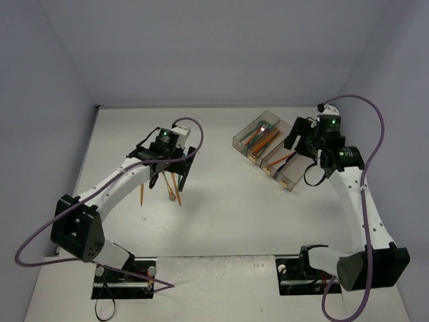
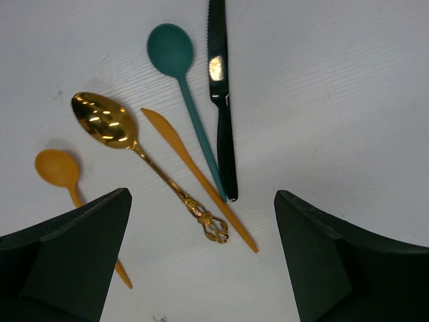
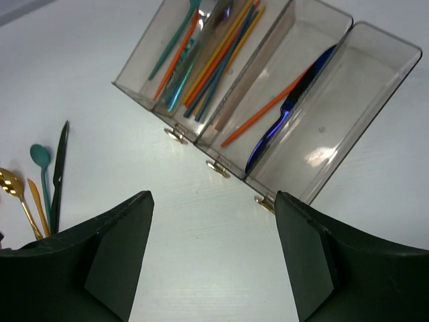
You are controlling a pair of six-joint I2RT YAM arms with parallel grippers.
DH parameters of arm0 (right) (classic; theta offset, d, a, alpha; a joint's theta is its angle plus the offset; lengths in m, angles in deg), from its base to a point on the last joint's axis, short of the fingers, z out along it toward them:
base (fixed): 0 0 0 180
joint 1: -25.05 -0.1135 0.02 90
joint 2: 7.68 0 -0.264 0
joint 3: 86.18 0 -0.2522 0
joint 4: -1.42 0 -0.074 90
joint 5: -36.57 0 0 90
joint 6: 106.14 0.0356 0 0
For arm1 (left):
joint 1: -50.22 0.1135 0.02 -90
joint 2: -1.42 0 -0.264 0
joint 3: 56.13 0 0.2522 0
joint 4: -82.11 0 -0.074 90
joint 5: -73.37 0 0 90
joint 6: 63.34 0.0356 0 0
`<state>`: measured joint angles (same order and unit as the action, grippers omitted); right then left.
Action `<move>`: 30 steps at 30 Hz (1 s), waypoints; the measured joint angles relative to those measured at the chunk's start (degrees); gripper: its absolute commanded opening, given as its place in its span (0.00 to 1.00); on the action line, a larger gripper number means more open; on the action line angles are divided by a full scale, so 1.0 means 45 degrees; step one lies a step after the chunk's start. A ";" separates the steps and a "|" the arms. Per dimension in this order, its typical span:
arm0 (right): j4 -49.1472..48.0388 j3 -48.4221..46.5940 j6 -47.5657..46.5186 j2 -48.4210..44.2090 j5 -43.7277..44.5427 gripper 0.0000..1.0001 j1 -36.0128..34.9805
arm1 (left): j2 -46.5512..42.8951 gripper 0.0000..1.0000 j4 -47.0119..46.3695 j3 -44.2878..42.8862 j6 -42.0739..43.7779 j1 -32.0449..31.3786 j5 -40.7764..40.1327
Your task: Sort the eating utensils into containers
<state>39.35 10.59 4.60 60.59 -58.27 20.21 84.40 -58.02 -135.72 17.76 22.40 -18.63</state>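
- Utensils lie loose on the bench (image 2: pixel 348 80) under the left gripper (image 2: pixel 201 201), whose jaws are spread and empty: orange spoon (image 2: pixel 57 168), gold spoon (image 2: pixel 104 121), orange knife (image 2: pixel 194 178), teal spoon (image 2: pixel 171 50), black knife (image 2: pixel 221 100).
- All fan out lengthwise, heads away from the gripper and handles toward it.
- They look light, stiff and slick, lying flat; I'd pinch across mid-handle.
- Bins (image 3: pixel 362 94) sit to the right, below the right gripper (image 3: pixel 213 201), which is also released.
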 measured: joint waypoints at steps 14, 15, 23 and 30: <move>0.0333 0.2069 -0.0057 -0.2487 -0.1357 0.72 0.0009 | 0.5156 0.51 0.0201 -0.2458 0.0170 -0.0295 0.1190; 0.0333 0.2109 -0.0052 -0.2530 -0.1474 0.72 0.0009 | 0.5367 0.49 0.0228 -0.2586 0.0169 -0.0295 0.1221; 0.0343 0.2309 -0.0021 -0.2573 -0.1939 0.72 0.0009 | 0.6328 0.46 0.0456 -0.3162 0.0164 -0.0266 0.1240; 0.0341 0.2577 -0.0021 -0.2767 -0.2111 0.73 0.0009 | 0.7056 0.46 0.0795 -0.3745 0.0154 -0.0180 0.1138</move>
<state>40.89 22.19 4.51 48.14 -67.77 20.25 116.15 -54.44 -152.57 18.45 21.59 -13.51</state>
